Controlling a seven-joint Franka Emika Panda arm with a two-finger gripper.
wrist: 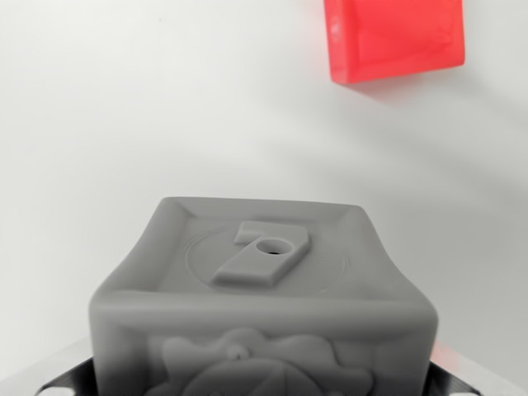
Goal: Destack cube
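A grey cube (262, 305) fills the lower middle of the wrist view, very close to the camera. Its top face carries a raised figure 7 with a small hole, and its near face shows a relief pattern. My gripper (261, 381) sits at the bottom edge. Only the dark metal fingers (51, 381) show, one at each lower corner, pressed against the cube's two sides, so it is shut on the grey cube. A translucent red cube (394, 37) lies on the white surface at the top right, cut off by the frame's top edge and well apart from the grey cube.
The white tabletop (124, 107) spreads around both cubes. A soft shadow falls on it beyond the grey cube.
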